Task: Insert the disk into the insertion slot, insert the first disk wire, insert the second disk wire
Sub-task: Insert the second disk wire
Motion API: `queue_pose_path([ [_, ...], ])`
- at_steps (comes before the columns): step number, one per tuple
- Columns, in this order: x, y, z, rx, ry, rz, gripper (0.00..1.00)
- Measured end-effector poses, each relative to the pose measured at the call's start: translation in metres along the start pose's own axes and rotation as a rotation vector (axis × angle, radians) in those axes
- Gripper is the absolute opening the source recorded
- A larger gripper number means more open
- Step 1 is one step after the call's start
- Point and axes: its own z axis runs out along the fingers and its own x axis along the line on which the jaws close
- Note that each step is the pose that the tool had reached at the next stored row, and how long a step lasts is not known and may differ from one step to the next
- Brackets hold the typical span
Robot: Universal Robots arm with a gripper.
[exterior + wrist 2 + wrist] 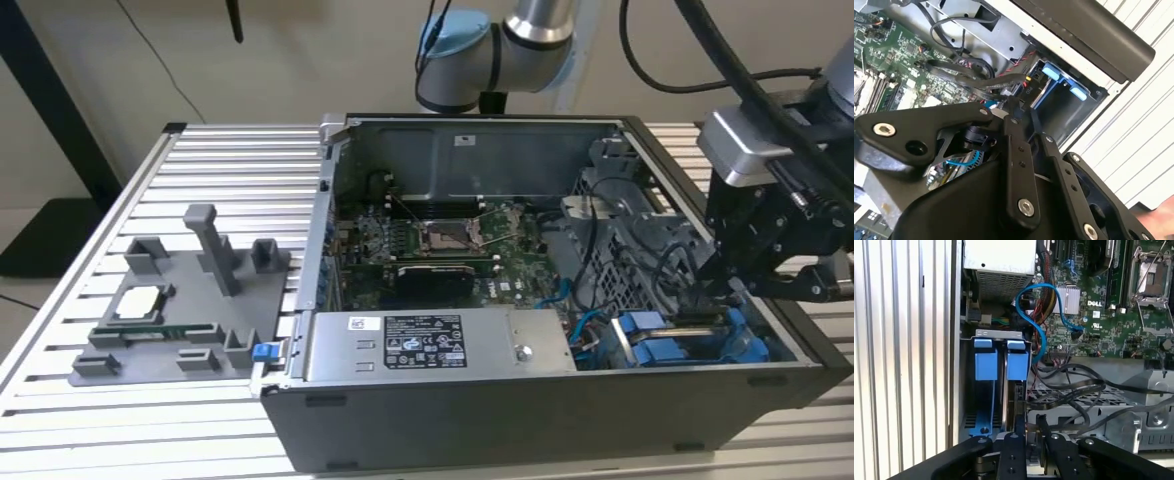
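One grey fixture tray (174,320) lay at the exterior view's left, on the slatted table (80,410). Next came the open case (534,425), with the motherboard (441,240) at its floor and the power supply (441,345) along its front wall. Further right sat the slot (999,333), and the disk (681,350) appeared to stand on edge inside it, blue carrier tabs showing. Black wires (1074,390) looped loosely across the cage beside it.

At the far right the gripper (1021,117) hung low over the disk's end, close among those wires. Whether it was spread or closed on a plug I could not tell, since its own links covered the tip.

By my judgement the disk would be dense, stiff and sensitive to knocks, best held by the plastic carrier's edges, not by its faces. The wires looked limp, so the hard plug body seemed the better place to grip.
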Motion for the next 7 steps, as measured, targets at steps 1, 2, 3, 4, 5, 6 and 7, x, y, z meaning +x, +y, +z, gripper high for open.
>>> queue_pose_path([
  [1, 0.0000, 0.0000, -0.0001, 0.0000, -0.0001, 0.000, 1.00],
  [2, -0.0001, 0.0000, -0.0002, 0.0000, -0.0001, 0.000, 1.00],
  [3, -0.0001, 0.0000, -0.0004, 0.0000, 0.0001, 0.000, 1.00],
  [4, -0.0001, 0.0000, -0.0007, 0.0000, 0.0002, 0.000, 1.00],
  [5, -0.0002, 0.0000, -0.0011, 0.0000, 0.0002, 0.000, 1.00],
  [6, -0.0002, -0.0001, -0.0011, 0.0000, 0.0002, 0.000, 1.00],
  [7, -0.0002, -0.0001, -0.0012, 0.0000, 0.0002, 0.000, 1.00],
])
